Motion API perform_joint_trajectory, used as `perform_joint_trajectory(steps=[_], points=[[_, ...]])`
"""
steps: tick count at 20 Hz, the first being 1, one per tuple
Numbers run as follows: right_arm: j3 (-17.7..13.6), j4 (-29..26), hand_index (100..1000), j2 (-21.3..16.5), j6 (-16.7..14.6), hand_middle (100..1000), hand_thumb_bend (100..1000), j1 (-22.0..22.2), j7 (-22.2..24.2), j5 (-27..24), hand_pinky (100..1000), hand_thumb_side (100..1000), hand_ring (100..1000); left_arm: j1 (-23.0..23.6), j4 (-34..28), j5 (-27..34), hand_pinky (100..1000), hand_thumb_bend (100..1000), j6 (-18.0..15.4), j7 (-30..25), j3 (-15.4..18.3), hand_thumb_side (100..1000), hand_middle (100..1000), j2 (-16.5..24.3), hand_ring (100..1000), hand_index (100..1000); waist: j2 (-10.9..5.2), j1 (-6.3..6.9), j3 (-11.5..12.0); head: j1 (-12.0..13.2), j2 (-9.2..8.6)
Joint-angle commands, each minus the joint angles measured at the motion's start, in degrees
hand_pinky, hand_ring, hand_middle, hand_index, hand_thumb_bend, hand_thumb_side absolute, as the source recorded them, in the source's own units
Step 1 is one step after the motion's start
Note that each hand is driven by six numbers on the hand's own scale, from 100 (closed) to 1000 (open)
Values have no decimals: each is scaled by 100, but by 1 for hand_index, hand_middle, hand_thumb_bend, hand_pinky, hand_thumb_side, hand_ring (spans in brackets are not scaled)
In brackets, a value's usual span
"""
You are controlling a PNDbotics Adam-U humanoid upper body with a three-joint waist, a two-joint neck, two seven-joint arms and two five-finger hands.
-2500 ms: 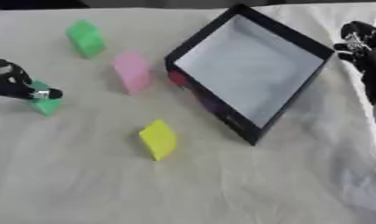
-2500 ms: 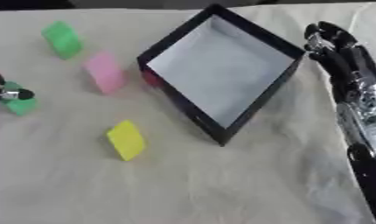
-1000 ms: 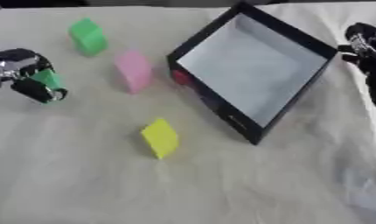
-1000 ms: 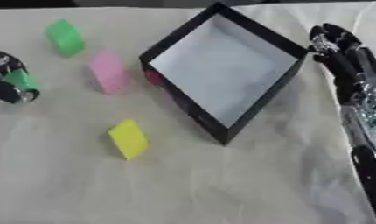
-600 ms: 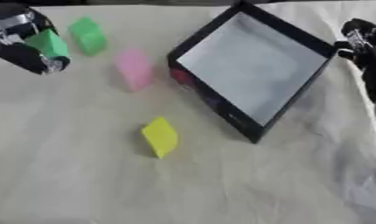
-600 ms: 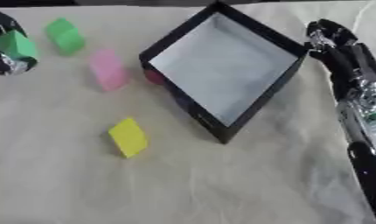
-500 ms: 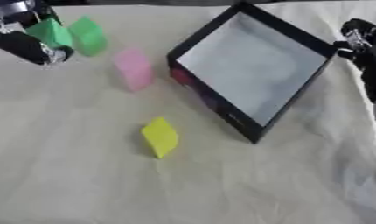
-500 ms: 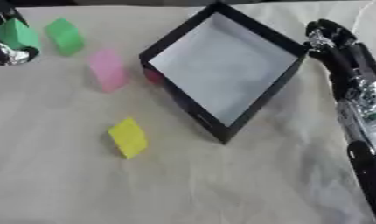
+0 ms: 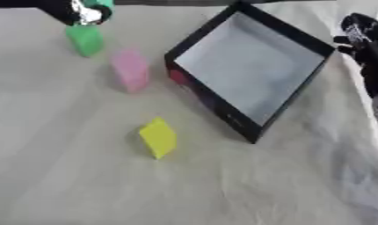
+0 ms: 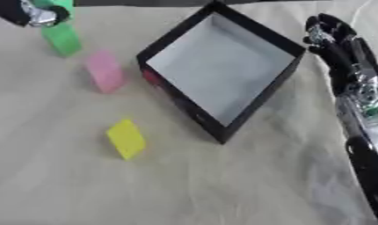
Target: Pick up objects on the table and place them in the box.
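The table [image 9: 246,193] is lying under a pale wrinkled cloth, and on it the black box [image 9: 251,66] is sitting tilted like a diamond, its pale floor showing nothing inside yet. Along the right edge the robot's right hand [image 10: 334,33] is resting beside the box, idle; its fingers are too dark and bunched to tell whether they are released or clenched.

The change is on the left. The left hand [image 9: 78,9], which was low on the cloth at the left edge a couple of seconds ago, is now riding high at the top left corner, lifted clear of the table and travelling toward the box. It is grasping a small green piece [image 9: 99,2], which is only partly showing at the frame's top edge. That suggests the first pick is done and the carry is under way.

Three blocks are waiting: a pink block [image 9: 130,69] near the box's left corner, a green block [image 9: 85,38] just below the raised hand, and a yellow block [image 9: 158,136] nearer the robot.
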Motion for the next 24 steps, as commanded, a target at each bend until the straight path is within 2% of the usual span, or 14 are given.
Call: perform_joint_trajectory(steps=[1, 6, 9, 11, 17, 21, 24], points=[[-73, -120, 889, -197, -12, 820, 192, -189, -46, -70, 864, 495, 785, -357, 203, -128, 771, 100, -403, -27, 4, 264, 567, -399, 636, 623, -243, -22, -50, 65, -24], [-158, -230, 890, -254, -55, 823, 184, -548, -168, -171, 867, 491, 787, -577, 726, -711, 765, 191, -1297, -195, -269, 240, 576, -884, 639, 628, -189, 11, -209, 222, -100], [-166, -311, 890, -277, -76, 823, 185, -828, -185, -210, 868, 485, 787, -547, 1066, -1095, 762, 215, -1949, -163, -401, 261, 581, -1112, 644, 632, -120, 24, -370, 379, -193], [-172, -340, 890, -267, -82, 822, 184, -966, -196, -227, 868, 484, 787, -513, 1314, -1391, 762, 230, -2269, -105, -425, 259, 587, -1247, 647, 637, -67, 31, -470, 458, -256], [-133, -355, 890, -185, -60, 821, 183, -1141, -161, -236, 868, 488, 786, -402, 1941, -2089, 768, 253, -2763, 328, -345, 265, 600, -1592, 658, 651, 83, 88, -659, 623, -366], [-101, -359, 890, -130, -42, 821, 182, -1188, -124, -230, 868, 491, 786, -304, 2361, -2359, 782, 278, -2992, 497, -255, 317, 623, -1756, 682, 680, 147, 123, -730, 658, -384], [-87, -356, 890, -86, -30, 821, 181, -1202, -103, -226, 868, 493, 786, -274, 2548, -2445, 800, 331, -3084, 705, -181, 377, 664, -1842, 715, 724, 176, 133, -759, 670, -388]])
